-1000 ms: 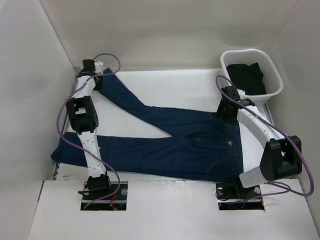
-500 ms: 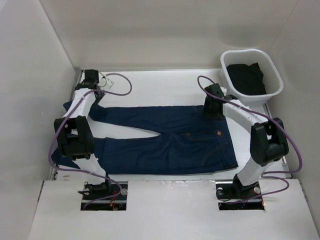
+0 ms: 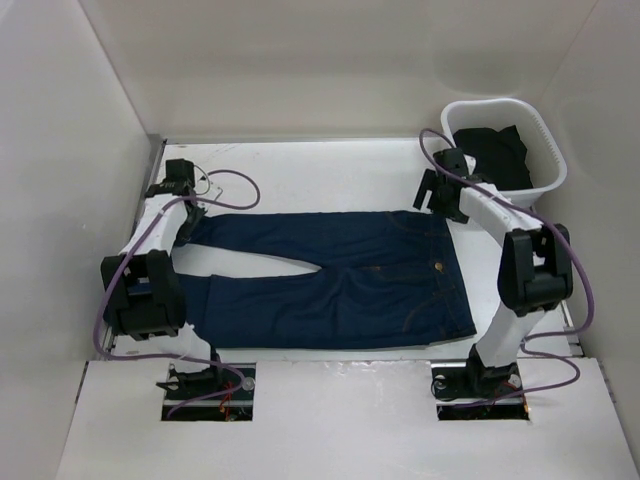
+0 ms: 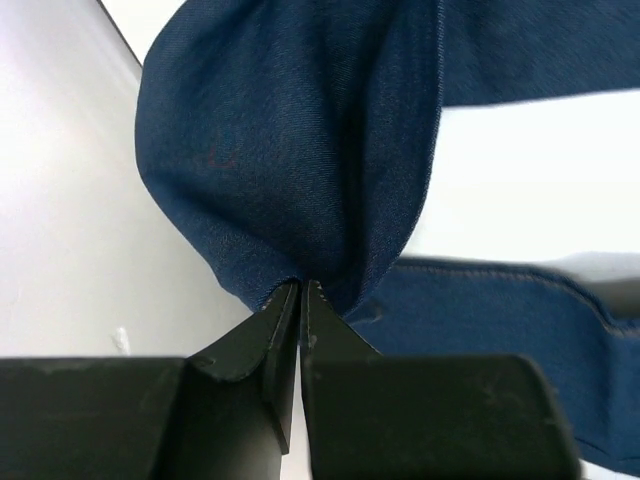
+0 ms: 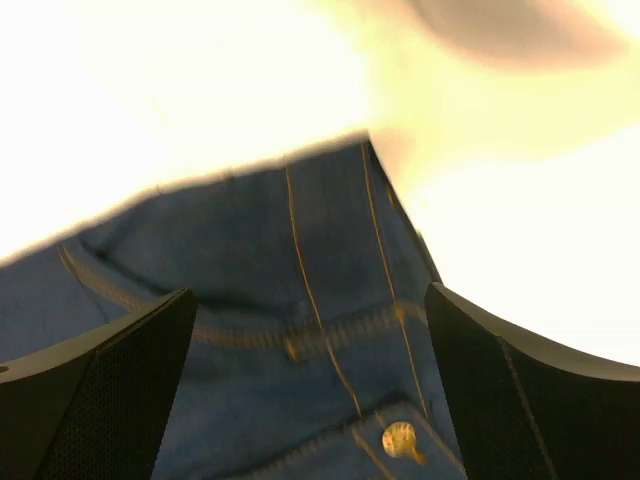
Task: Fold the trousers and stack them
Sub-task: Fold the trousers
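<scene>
dark blue trousers (image 3: 340,285) lie flat on the white surface (image 3: 330,170), long axis running left to right, waist toward the right arm, legs toward the left. the left gripper (image 4: 300,290) pinches a fold of leg cloth. the right gripper (image 5: 310,300) hangs spread over the waistband. white walls (image 3: 300,70) enclose the surface, and a white basket (image 3: 552,150) sits at far right.

Both arms reach forward from their bases, elbows bent: the left arm (image 3: 140,295) on the left, the right arm (image 3: 535,265) on the right. The left pincer (image 4: 300,288) is clamped tight on a fold of the trousers (image 4: 300,150). The right pincer (image 5: 308,295) points down, its 2 fingers (image 5: 90,390) spread wide.
</scene>
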